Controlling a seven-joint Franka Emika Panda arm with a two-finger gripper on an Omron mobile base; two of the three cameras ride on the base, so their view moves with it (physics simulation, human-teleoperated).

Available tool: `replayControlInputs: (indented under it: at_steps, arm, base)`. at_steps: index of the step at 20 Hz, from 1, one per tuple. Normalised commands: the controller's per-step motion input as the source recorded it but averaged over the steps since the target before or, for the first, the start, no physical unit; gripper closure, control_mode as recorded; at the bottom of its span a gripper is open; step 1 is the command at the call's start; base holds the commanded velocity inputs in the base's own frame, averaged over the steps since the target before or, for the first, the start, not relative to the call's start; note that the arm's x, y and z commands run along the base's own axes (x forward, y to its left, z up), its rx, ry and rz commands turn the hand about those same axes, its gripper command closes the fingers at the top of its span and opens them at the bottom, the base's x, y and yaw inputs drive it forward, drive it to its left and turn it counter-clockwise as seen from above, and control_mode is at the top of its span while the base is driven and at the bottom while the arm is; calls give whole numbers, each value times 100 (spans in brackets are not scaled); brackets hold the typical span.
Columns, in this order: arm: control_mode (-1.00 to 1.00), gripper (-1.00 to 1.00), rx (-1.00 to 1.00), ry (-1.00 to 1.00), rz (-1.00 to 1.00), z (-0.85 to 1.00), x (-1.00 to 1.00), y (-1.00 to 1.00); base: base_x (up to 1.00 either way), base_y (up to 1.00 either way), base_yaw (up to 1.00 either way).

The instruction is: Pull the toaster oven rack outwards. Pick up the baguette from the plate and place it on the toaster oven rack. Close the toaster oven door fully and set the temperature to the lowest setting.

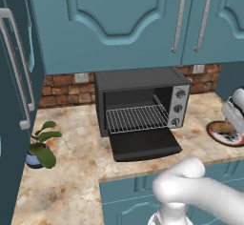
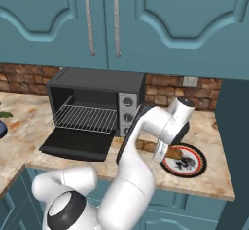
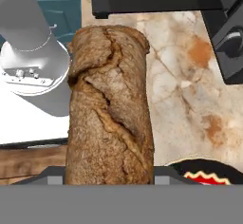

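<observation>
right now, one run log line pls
phase: carry | gripper: shut on baguette, lifted off plate | toaster oven door: open | rack: bare

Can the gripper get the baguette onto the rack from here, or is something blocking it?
Probably yes: the toaster oven door lies flat open, and the toaster oven rack looks bare. The baguette fills the hand view.
</observation>
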Motion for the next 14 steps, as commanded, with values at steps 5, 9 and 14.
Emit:
replayControlInputs:
  at_steps: [5, 9, 14]
  arm:
    - [-100, 100, -8, -5, 0, 38, -40, 100]
    - [-100, 100, -9, -8, 0, 57, -2, 100]
    - [-100, 100, -7, -7, 0, 59, 7, 100]
  base:
    - [0, 0, 0]
    - [0, 0, 0]
    - [0, 0, 0]
